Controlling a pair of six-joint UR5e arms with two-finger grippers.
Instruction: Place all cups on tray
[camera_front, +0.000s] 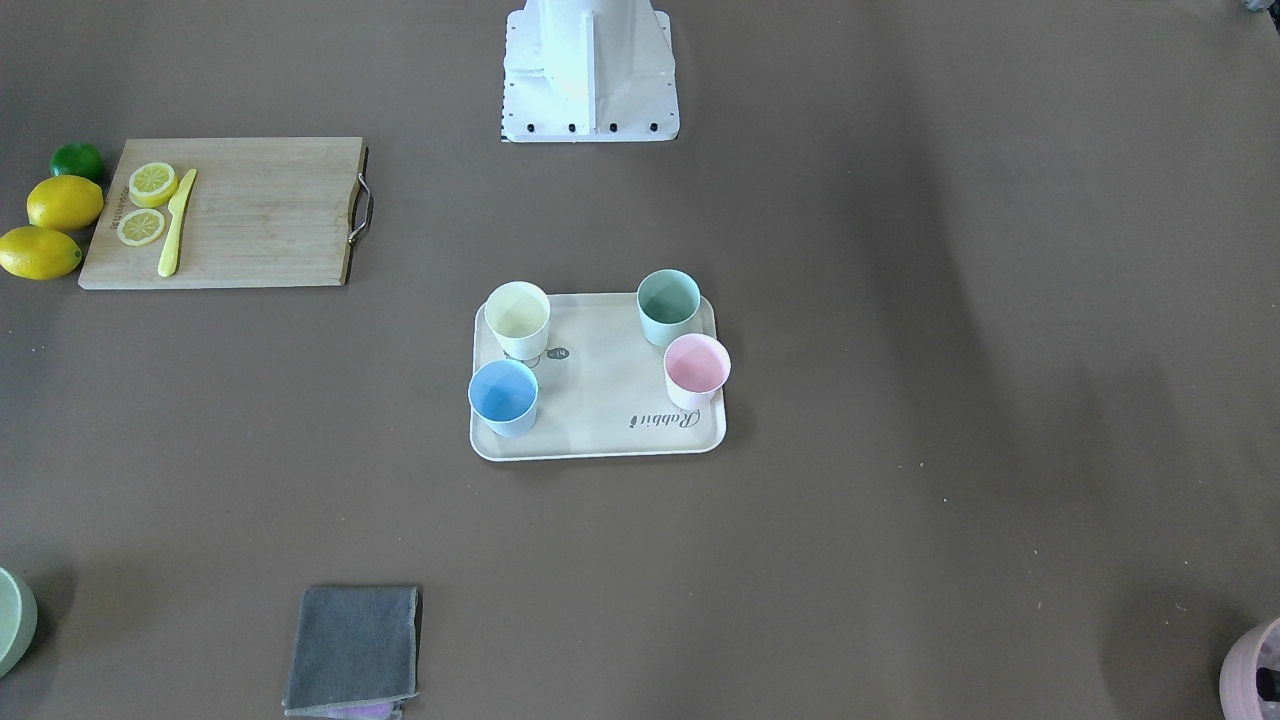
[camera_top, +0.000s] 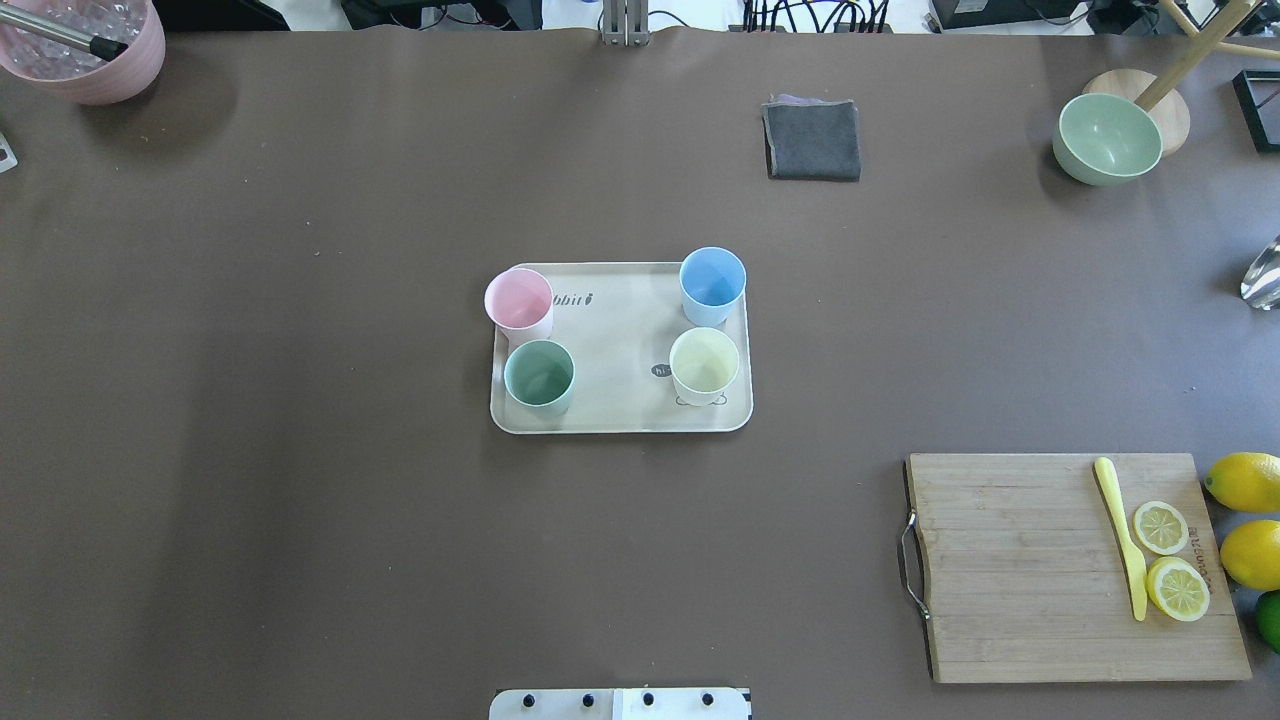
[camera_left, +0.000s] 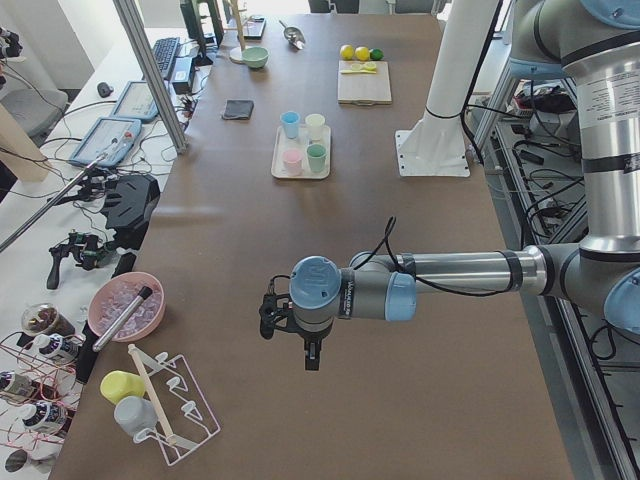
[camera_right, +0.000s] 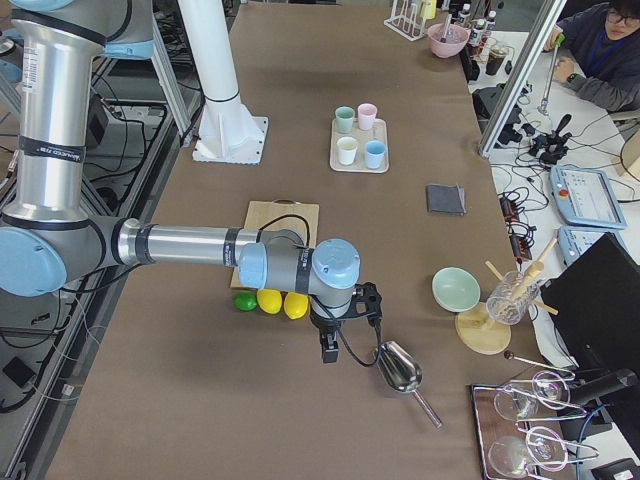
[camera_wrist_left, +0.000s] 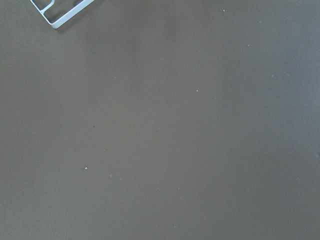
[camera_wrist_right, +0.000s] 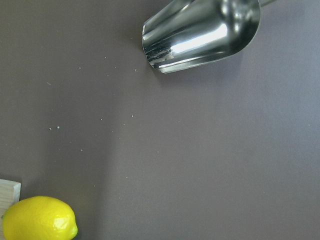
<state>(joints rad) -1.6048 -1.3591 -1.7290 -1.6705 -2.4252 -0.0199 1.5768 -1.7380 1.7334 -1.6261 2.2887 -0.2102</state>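
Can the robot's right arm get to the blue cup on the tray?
Probably yes. The blue cup stands at the tray corner on the right arm side, open top up. Only bare table lies between; the cutting board sits low and off to the side. It looks a long stretch, though.

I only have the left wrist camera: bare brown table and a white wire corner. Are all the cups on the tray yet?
Observer: Yes. The pale yellow tapered cup, the light blue cup, the mint green cup and the pink cup all stand on the flat cream rectangular tray.
Operator: Any tipped?
Observer: No, all upright.
Operator: Where's my left gripper?
Observer: The left gripper hangs far from the tray, above the brown table near the white wire rack; open or shut, I cannot tell.
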